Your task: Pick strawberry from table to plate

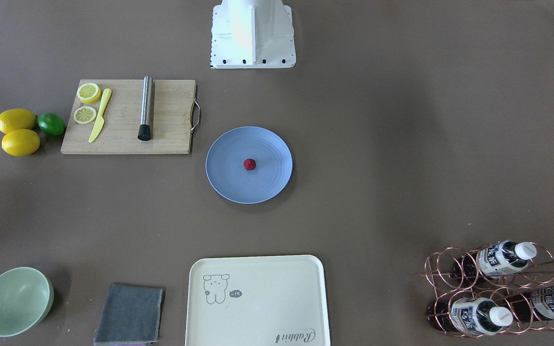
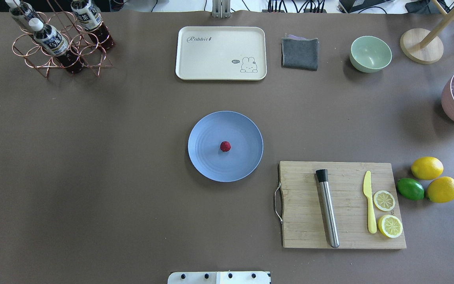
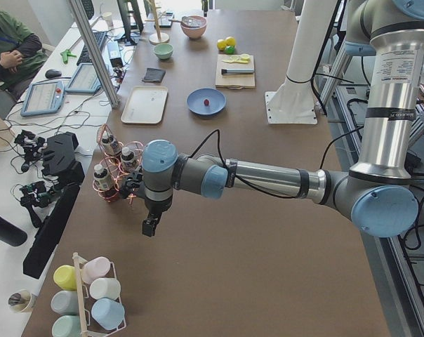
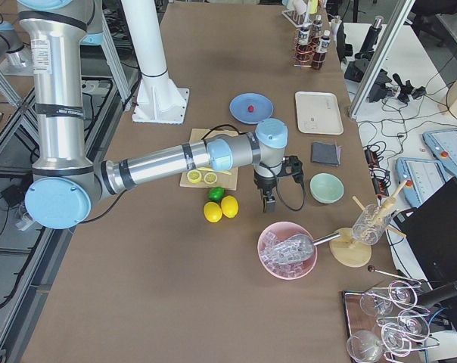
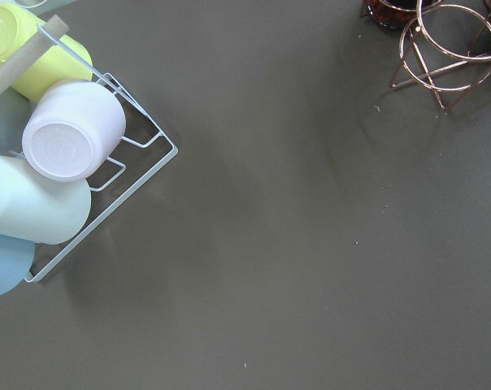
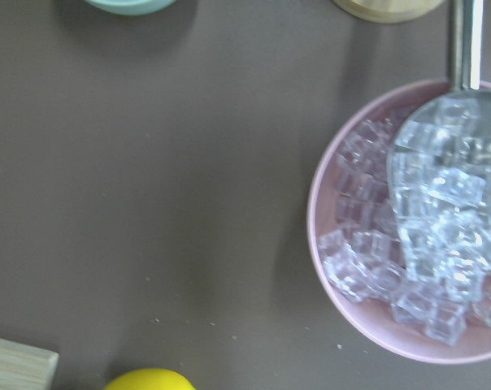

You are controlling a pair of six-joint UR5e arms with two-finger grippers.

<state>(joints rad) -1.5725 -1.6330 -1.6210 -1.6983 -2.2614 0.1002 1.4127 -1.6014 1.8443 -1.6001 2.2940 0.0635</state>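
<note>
Left gripper (image 3: 150, 226) and right gripper (image 4: 268, 203) aloft, openness indiscernible; strawberry (image 1: 249, 164) at centre of plate (image 1: 270, 144).

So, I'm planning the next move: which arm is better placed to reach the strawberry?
Right, marginally. The strawberry already lies on the plate, so little seems left. The right gripper hangs near the lemons; the left gripper is out past the bottle rack, farther off.
</note>
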